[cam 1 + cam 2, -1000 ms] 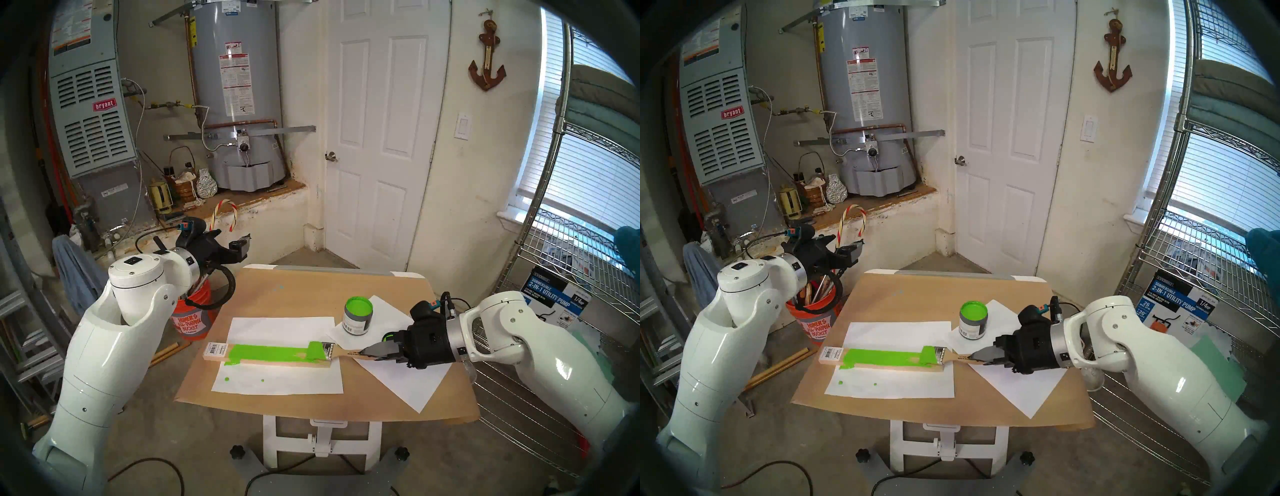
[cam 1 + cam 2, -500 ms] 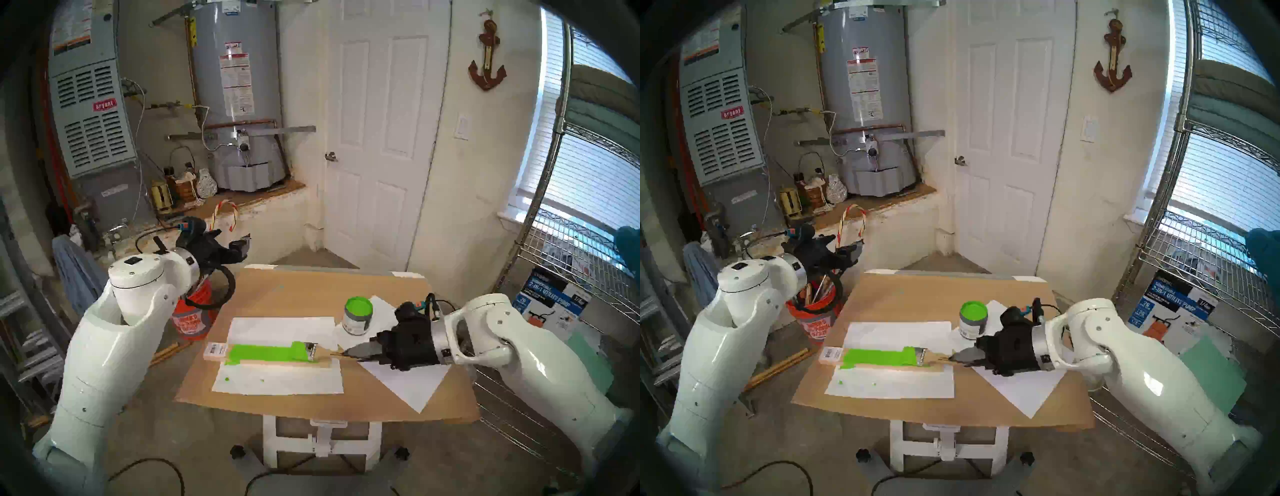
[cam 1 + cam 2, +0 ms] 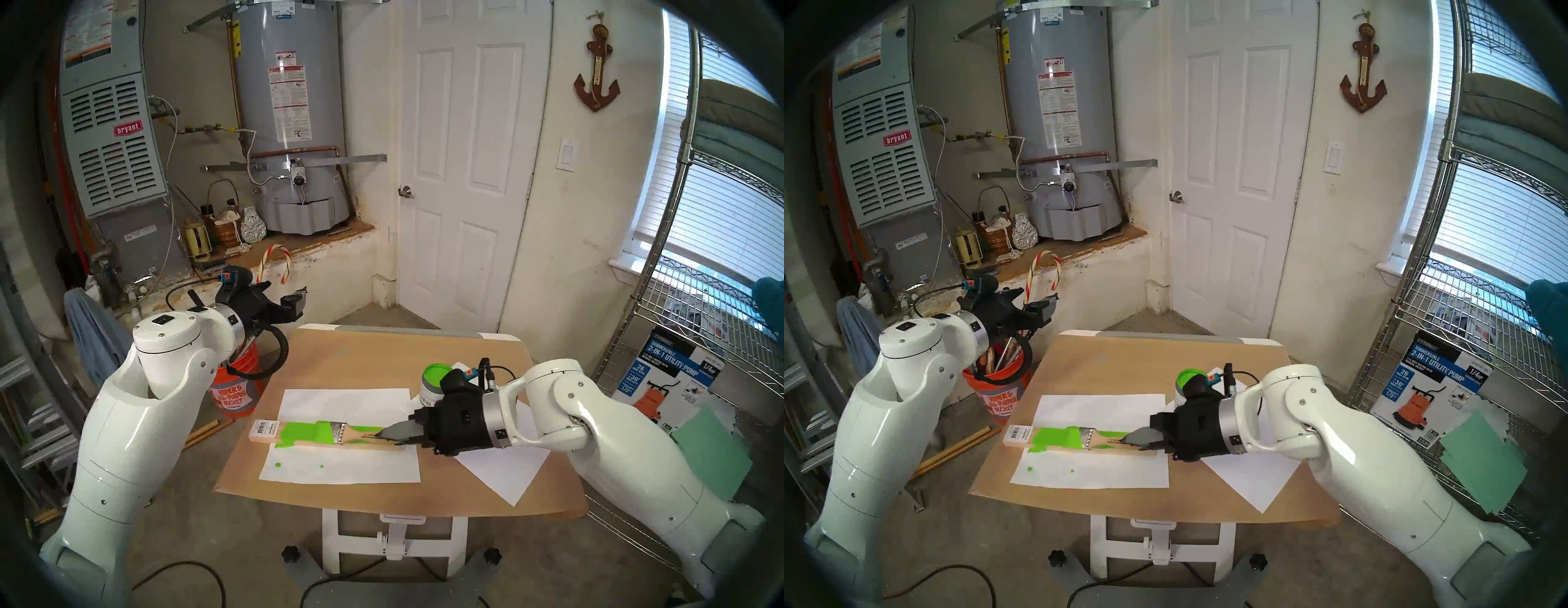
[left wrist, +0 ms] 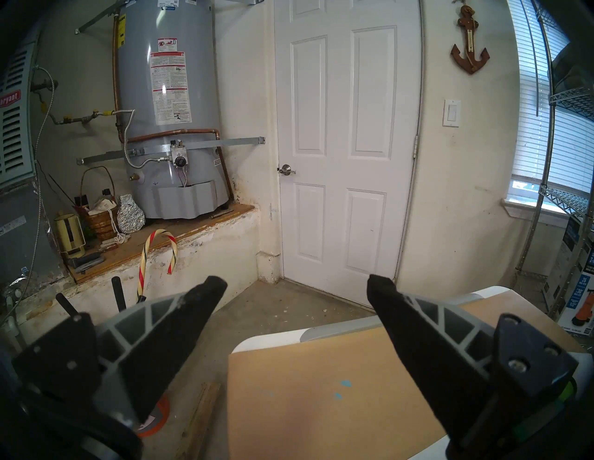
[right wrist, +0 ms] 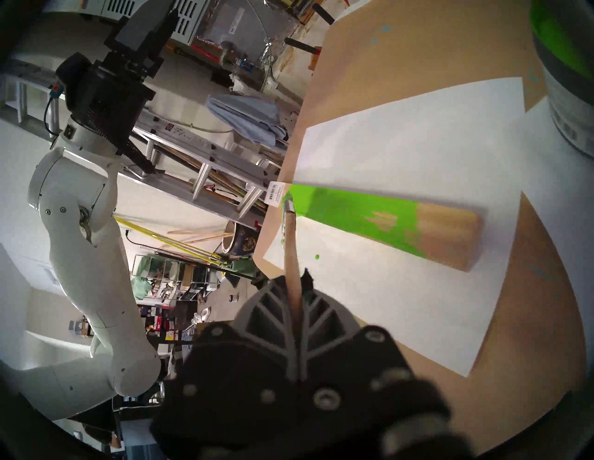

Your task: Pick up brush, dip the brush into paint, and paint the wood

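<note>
Presently, the right gripper [image 3: 387, 436] had its jaws clamped on the handle of the brush [image 3: 355, 433], which reached out ahead of the jaws toward the barcode end of the wood [image 3: 373, 444]. The green-coated bristles rested on the board's painted stretch, well ahead of the jaws — the paint [image 3: 302, 431] covered that length, while the end beneath the jaws remained bare. The board lay on white paper [image 3: 339, 467] on the counter [image 3: 360, 352]. The paint can [image 3: 429, 390] stood just behind the right gripper. The left gripper [image 4: 297, 286] hung off the counter's far left corner — jaws apart, holding nothing.
</note>
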Tool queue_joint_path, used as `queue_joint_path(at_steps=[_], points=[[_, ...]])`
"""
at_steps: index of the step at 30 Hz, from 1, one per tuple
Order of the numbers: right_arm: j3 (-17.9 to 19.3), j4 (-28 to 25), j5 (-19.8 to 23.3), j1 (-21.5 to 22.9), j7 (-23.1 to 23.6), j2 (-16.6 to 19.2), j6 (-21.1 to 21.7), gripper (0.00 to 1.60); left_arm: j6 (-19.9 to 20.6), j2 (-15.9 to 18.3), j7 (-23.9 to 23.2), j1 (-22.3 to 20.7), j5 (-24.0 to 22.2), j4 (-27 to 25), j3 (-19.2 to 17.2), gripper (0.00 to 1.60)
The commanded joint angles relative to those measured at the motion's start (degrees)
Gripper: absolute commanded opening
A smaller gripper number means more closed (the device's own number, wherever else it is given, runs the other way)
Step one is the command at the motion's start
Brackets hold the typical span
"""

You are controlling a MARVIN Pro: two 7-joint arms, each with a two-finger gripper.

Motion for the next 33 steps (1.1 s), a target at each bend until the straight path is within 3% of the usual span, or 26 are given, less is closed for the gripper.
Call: queue_joint_path(at_steps=[1, 8, 33], points=[[-2.73, 1.78, 0.58, 5.74, -1.01, -6.52, -1.19, 0.0, -0.21, 0.1, -0.01, -0.56, -0.07, -0.9, -0.49, 1.6], [-4.24, 4.44, 0.84, 8.04, -3.03, -9.09, -0.13, 0.0, -0.2, 0.09, 0.0, -0.54, -0.08, -0.93, -0.51, 1.6], [-5.91, 8.12, 1.34, 9.57, -5.73, -11.21, 1.37, 0.0, -0.17, 0.08, 0.02, -0.51, -0.1, -1.0, -0.55, 1.6]])
